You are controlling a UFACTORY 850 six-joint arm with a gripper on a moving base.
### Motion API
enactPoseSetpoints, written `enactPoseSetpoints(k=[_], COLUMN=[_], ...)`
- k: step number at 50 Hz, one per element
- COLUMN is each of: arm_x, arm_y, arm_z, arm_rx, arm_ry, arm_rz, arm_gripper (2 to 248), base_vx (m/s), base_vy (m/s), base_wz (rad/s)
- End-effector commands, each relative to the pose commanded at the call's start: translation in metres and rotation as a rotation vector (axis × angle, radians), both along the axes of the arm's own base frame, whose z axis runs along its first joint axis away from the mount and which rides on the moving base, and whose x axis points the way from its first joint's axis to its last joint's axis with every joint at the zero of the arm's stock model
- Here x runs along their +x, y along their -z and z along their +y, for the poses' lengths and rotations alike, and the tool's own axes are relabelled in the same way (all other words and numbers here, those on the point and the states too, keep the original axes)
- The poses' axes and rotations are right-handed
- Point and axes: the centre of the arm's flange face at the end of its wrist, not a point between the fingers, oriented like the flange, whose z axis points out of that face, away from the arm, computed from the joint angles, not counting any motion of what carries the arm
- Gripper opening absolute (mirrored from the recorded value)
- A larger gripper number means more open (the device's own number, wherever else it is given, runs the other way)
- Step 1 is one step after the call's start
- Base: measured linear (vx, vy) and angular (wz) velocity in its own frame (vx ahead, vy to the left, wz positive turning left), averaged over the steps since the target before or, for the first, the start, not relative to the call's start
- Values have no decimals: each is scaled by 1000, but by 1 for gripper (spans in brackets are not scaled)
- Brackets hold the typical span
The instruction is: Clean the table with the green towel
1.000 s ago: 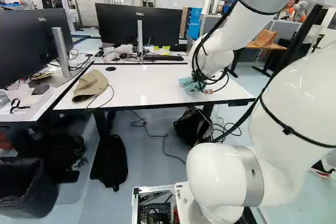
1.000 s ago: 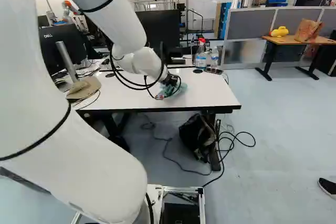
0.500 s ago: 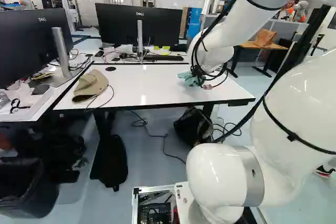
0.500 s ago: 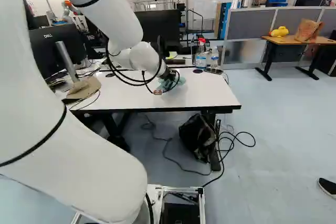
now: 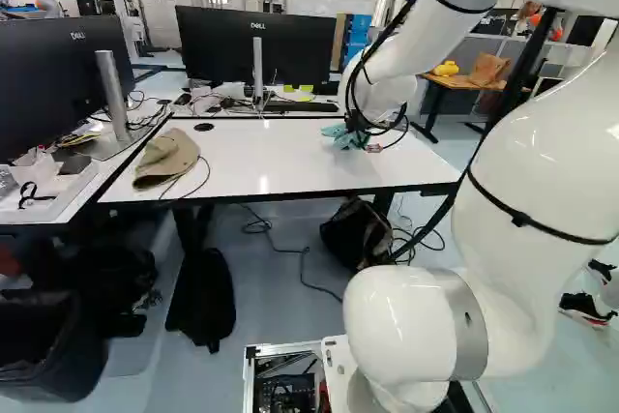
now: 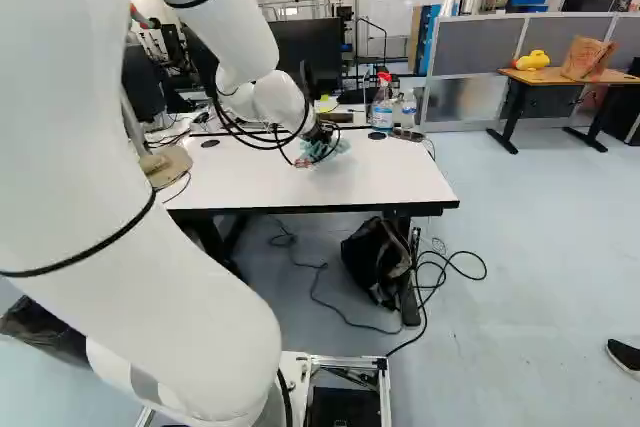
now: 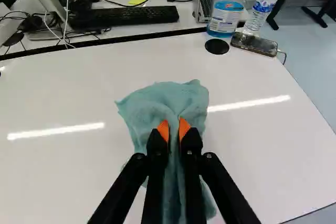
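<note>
Over the right part of the white table (image 5: 261, 169), my gripper (image 6: 322, 143) points down at the top, partly hidden by cables. The green towel (image 6: 338, 148) hangs bunched from it. Seen from the wrist, my gripper (image 7: 174, 129) has its orange-padded fingers pinched on a fold of the towel (image 7: 163, 98). The cloth spreads above the white surface ahead of the fingers and trails back between and under them.
A spray bottle (image 7: 227, 9), a water bottle (image 7: 262, 4) and a phone (image 7: 254, 44) stand or lie at the table's far right corner. A tan hat (image 5: 166, 158) lies on the left part. Monitors (image 5: 256, 45) and a keyboard (image 7: 126, 18) are behind.
The arm has shifted over the table, toward the left in the left base view and somewhat farther from the near edge, with the towel moving along in the gripper. The base has stayed put.
</note>
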Motion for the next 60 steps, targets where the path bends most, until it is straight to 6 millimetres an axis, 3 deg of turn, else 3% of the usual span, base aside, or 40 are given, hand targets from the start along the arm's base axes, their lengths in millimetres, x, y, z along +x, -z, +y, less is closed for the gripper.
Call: enactPoseSetpoints(k=[43,60], arm_x=[82,116], arm_y=[1,3], arm_z=[39,42], arm_rx=[-1,-2], arm_ry=[-91,-98], arm_rz=[-14,-26], arm_gripper=[42,42], base_vx=[0,0], base_vy=[0,0], base_wz=[0,0])
